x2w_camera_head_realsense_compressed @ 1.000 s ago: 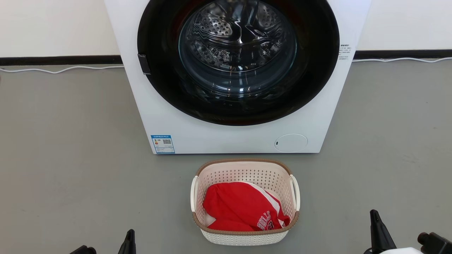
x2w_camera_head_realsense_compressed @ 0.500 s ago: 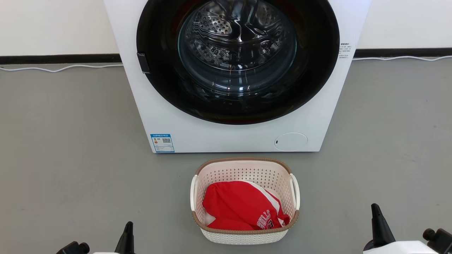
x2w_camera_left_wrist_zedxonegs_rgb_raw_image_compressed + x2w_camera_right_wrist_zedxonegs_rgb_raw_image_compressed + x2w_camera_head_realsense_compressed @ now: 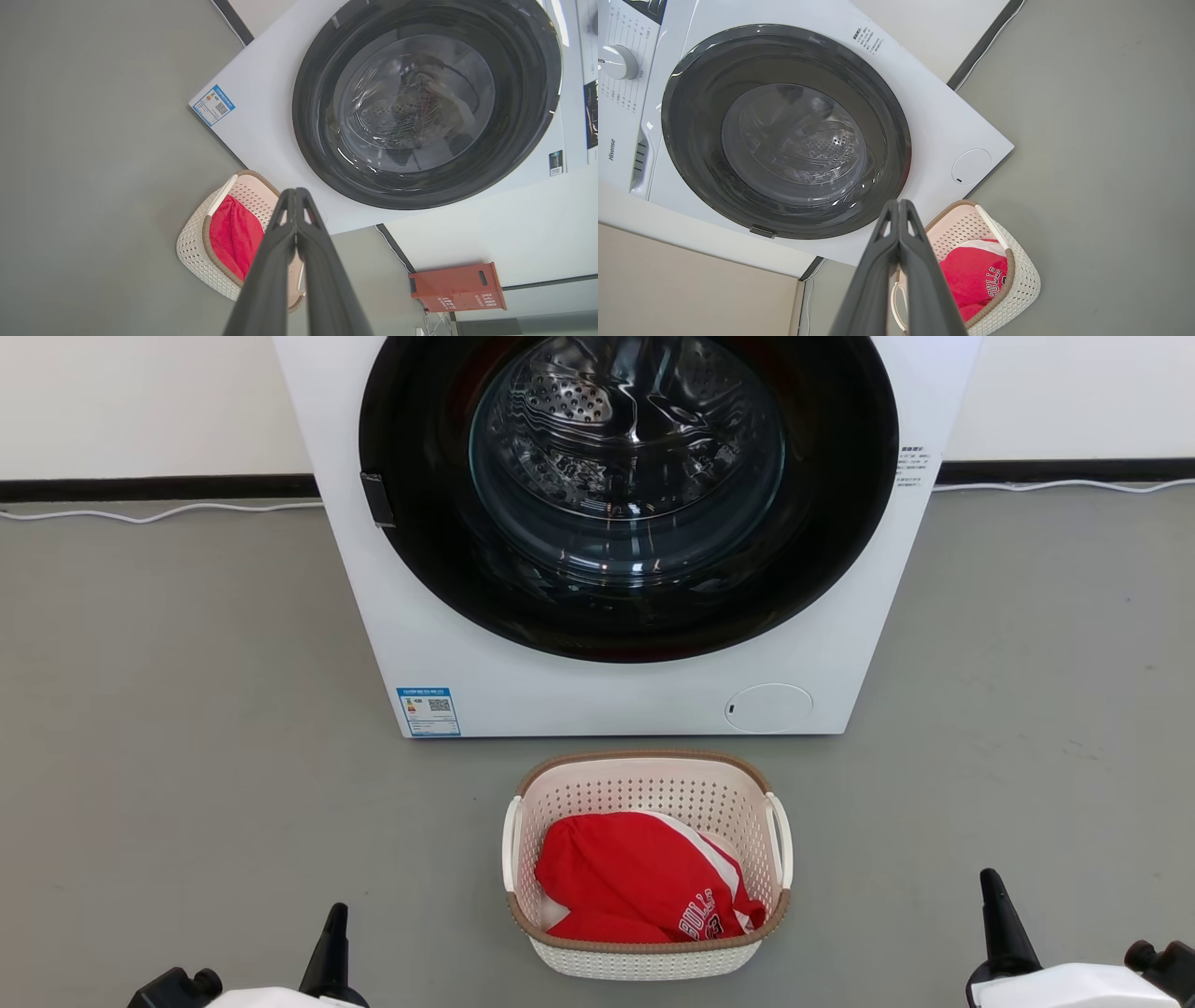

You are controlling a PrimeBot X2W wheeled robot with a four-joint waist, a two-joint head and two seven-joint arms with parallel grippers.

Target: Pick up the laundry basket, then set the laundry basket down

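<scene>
The laundry basket, cream-white and perforated with a brown rim and white loop handles, stands on the grey floor just before the washing machine. A red jersey lies inside it. My left gripper shows at the lower left, well left of the basket, its fingers shut with nothing between them. My right gripper is at the lower right, also apart from the basket and shut empty. The wrist views show the basket beyond the closed fingertips.
A white front-loading washing machine with a dark round door stands right behind the basket. White cables run along the wall base. An orange-red box stands by the wall. Open grey floor lies on both sides.
The head view has shifted slightly, the scene sliding up. Both grippers have risen a little further into view at the bottom corners. The basket stays put.
</scene>
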